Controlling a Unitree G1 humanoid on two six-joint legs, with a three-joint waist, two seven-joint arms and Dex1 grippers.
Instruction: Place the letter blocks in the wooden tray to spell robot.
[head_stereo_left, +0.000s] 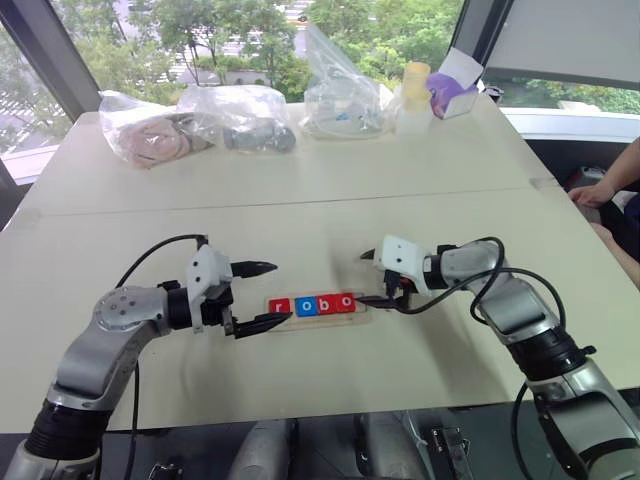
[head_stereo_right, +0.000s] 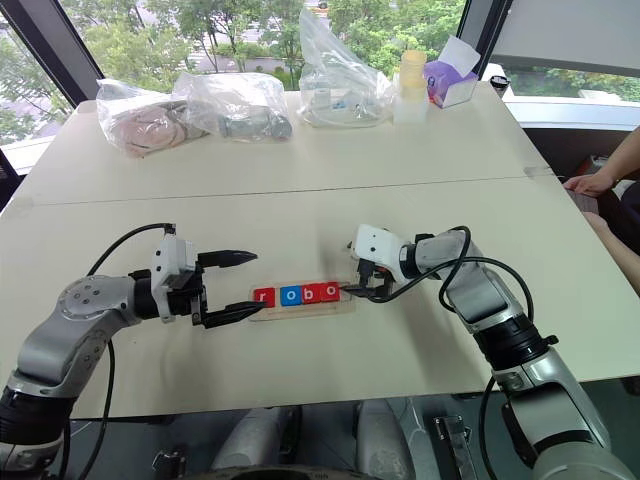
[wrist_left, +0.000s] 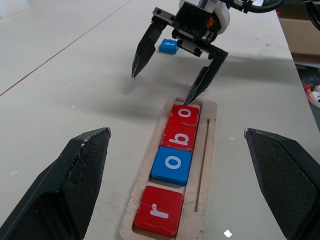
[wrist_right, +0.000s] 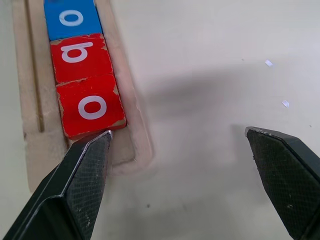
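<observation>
Letter blocks: you have four seated in the wooden tray (wrist_left: 210, 130), reading r (wrist_left: 159, 216), o (wrist_left: 171, 165), b (wrist_left: 180, 136), o (wrist_left: 184, 114) from your left. Colours in that order are red, blue, red, red. They sit edge to edge, except for a small gap between the r and the blue o. The slot past the last o, at the tray's right end, is bare wood (see the right wrist view, where that pale gap lies just under the claw tip). A narrow groove runs the length of the tray beside the tiles.

The fifth block, blue (wrist_left: 168, 46), lies flat on the bench (head_stereo_left: 300, 210) beyond the right claw, apart from the tray; its letter cannot be read.

Tray position: near the middle of the bench, lying crosswise, between the two claws.

Your left claw (head_stereo_left: 258, 296) is released, fingers spread wide, holding nothing. It hangs just beside the tray's left end, one finger above the other, pointing along the tray.

Your right claw (wrist_left: 162, 82) is also released and empty. It is angled down at the tray's right end, with one fingertip (wrist_right: 95, 155) at the edge of the last red o, right by the empty slot; contact cannot be confirmed. The other fingertip is over bare bench.

At the far edge of the bench: several clear plastic bags (head_stereo_left: 340, 90) and a purple box (head_stereo_left: 450, 95). A person's arm (head_stereo_left: 610, 185) shows at the right.
</observation>
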